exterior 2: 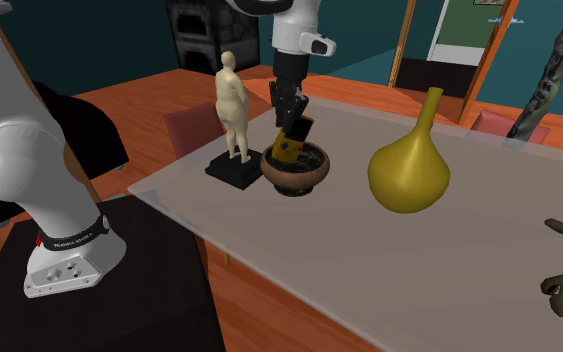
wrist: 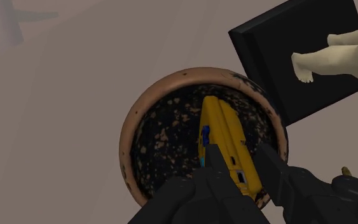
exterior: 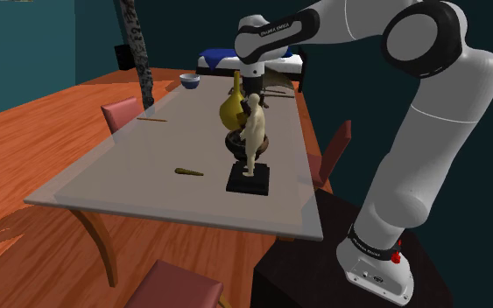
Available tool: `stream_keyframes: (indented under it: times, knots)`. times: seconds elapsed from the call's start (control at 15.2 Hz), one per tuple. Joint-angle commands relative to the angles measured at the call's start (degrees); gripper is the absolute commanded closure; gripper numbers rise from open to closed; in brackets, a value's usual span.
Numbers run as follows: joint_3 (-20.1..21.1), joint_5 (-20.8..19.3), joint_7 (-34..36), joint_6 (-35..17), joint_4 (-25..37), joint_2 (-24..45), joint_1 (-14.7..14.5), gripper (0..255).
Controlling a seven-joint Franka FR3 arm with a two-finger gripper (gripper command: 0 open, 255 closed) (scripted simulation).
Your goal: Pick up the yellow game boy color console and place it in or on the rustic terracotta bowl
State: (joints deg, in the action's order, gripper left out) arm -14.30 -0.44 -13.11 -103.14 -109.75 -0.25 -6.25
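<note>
The jaws are open around the yellow console (wrist: 224,137); it rests tilted, its lower end dipping into the speckled brown bowl (wrist: 131,130); best to leave it resting inside, then raise the jaws slowly; steer clear of the pale figurine (wrist: 336,57) just beside the bowl on the table (wrist: 75,95).

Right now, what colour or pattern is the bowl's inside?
The bowl is black inside with reddish-brown flecks; clearest in the wrist view.
</note>
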Motion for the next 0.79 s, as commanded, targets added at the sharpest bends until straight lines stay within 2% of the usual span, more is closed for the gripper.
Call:
stream_keyframes:
  times: [0.0,0.26,0.33,0.66,0.73]
  knots:
    - [-0.01,-0.01,-0.02,-0.14,-0.14,-0.04,0.01,255]
    - [-0.01,-0.01,-0.02,-0.14,-0.14,-0.04,0.01,255]
    - [-0.01,-0.01,-0.02,-0.14,-0.14,-0.04,0.01,0]
    - [-0.01,-0.01,-0.02,-0.14,-0.14,-0.04,0.01,0]
    - [0.0,0.0,-0.02,1.78,1.77,-0.05,0.0,0]
